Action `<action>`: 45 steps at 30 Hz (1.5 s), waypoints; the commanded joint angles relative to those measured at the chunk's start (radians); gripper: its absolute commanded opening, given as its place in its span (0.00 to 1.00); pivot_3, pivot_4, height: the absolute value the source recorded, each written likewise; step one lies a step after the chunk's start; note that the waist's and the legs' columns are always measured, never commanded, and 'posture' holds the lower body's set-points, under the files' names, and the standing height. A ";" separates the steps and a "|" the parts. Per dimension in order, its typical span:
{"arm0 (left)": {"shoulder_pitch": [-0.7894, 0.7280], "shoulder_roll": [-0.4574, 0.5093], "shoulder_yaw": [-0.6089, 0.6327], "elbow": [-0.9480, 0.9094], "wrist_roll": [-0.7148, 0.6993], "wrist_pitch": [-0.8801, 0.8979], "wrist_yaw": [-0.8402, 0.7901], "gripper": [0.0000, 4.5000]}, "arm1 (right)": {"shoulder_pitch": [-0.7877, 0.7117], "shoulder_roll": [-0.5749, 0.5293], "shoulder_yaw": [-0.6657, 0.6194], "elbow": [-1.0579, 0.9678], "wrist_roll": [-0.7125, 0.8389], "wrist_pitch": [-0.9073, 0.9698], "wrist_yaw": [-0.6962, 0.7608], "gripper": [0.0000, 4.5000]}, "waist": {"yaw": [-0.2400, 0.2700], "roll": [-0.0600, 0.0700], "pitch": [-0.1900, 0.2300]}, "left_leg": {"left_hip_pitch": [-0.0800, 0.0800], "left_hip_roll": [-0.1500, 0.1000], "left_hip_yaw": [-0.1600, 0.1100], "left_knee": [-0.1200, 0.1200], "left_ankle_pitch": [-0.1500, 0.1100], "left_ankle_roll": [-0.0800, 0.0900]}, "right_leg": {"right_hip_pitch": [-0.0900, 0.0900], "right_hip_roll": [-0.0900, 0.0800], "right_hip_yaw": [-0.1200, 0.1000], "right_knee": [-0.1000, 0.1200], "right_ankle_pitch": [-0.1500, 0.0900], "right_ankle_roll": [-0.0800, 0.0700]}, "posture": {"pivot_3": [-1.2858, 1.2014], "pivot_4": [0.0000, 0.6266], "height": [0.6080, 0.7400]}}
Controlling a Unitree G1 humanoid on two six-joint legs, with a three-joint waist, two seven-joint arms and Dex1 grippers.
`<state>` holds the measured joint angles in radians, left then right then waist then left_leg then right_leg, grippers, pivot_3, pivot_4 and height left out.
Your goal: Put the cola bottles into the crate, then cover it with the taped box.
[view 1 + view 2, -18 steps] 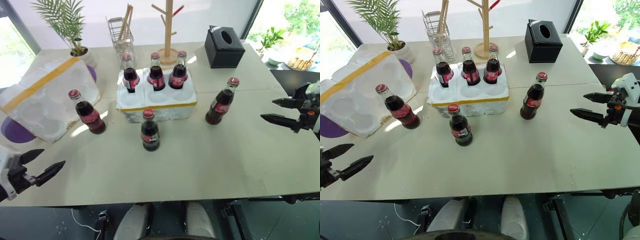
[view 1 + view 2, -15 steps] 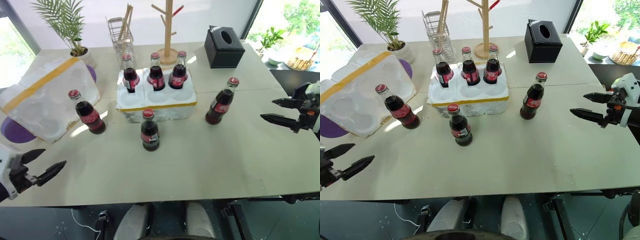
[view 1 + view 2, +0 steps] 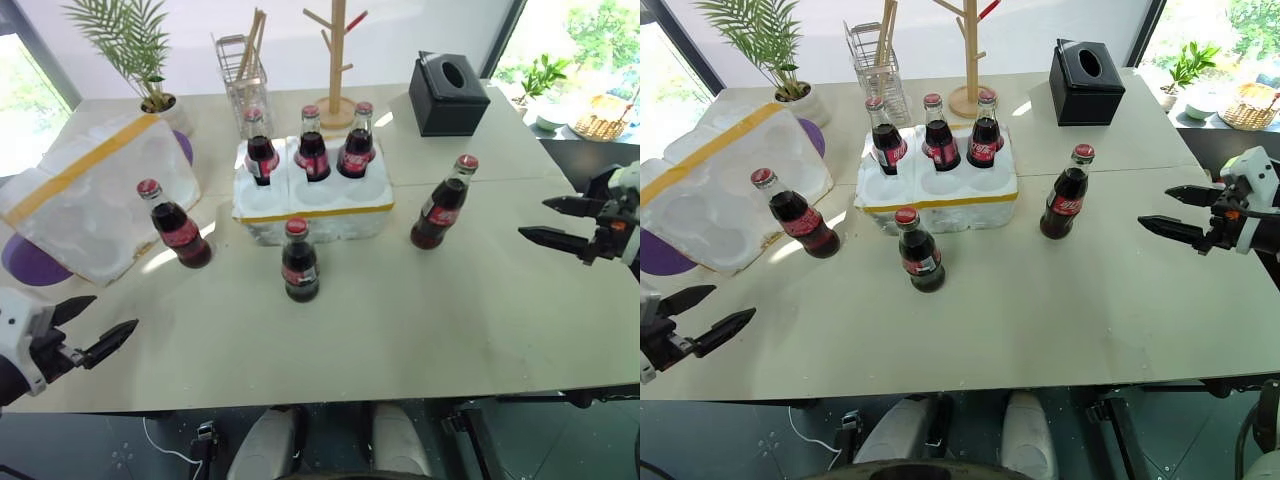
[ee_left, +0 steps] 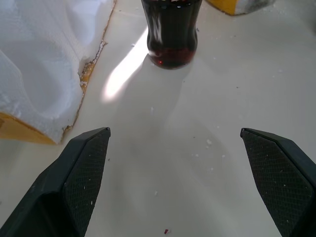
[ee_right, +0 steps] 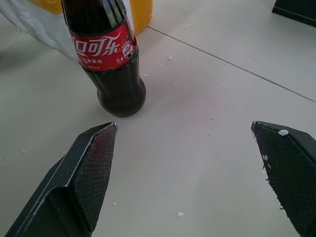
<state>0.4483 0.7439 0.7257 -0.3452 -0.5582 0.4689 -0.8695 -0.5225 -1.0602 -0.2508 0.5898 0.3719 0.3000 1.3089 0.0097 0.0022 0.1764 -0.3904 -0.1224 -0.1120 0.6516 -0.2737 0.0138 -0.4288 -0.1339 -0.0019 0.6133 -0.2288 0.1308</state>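
- Three cola bottles [image 3: 311,150] stood in the back wells of the crate [image 3: 312,209], leaving its front row free, apparently for the three yet to be loaded.
- One loose bottle [image 3: 443,205] stood on the bench [image 3: 420,320] just right of the crate, another bottle [image 3: 299,262] in front of it, and a third bottle [image 3: 176,226] to its left.
- Off to the left, the taped box [image 3: 90,195] lay tilted on the bench, likely set aside until the crate was full.
- At the right edge, the right gripper [image 3: 562,222] hung above the bench with its jaws spread wide and empty, aimed at the right-hand bottle, which stood near but apart from it.
- Low on the left, the left gripper [image 3: 95,325] was likewise wide open and holding nothing; its wrist view faced the left-hand bottle, well short of it.
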 commanded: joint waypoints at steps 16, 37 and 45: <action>-0.216 0.003 -0.029 -0.017 -0.094 0.053 0.095 0.98 | -0.065 -0.096 -0.040 -0.229 0.148 0.224 0.140 1.00 | 0.003 0.003 0.001 | 0.000 0.000 0.000 0.001 0.001 -0.001 | 0.000 0.000 0.000 0.001 0.001 0.001 | 0.52 0.24 1.00; -0.733 -0.078 -0.453 0.429 0.126 -0.133 0.095 0.98 | -0.057 -0.134 -0.213 -0.877 0.686 0.731 -0.012 1.00 | 0.004 0.000 0.001 | -0.001 -0.001 0.000 0.003 0.001 -0.001 | 0.000 0.000 -0.001 0.001 0.004 0.002 | 0.52 0.24 1.00; -0.837 -0.105 -0.493 0.552 0.154 -0.215 0.052 0.86 | -0.082 -0.119 -0.197 -0.914 0.784 0.753 -0.092 1.00 | 0.004 0.000 0.001 | -0.001 -0.001 0.000 0.003 0.001 -0.001 | 0.000 0.000 -0.001 0.002 0.005 0.002 | 0.52 0.24 1.00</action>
<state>-0.3745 0.6289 0.2210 0.2134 -0.4011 0.2781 -0.7974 -0.5815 -1.1743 -0.4339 -0.3063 1.1169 1.0461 1.2336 0.0136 0.0024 0.1777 -0.3912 -0.1232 -0.1123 0.6542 -0.2729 0.0130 -0.4292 -0.1336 -0.0024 0.6150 -0.2242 0.1334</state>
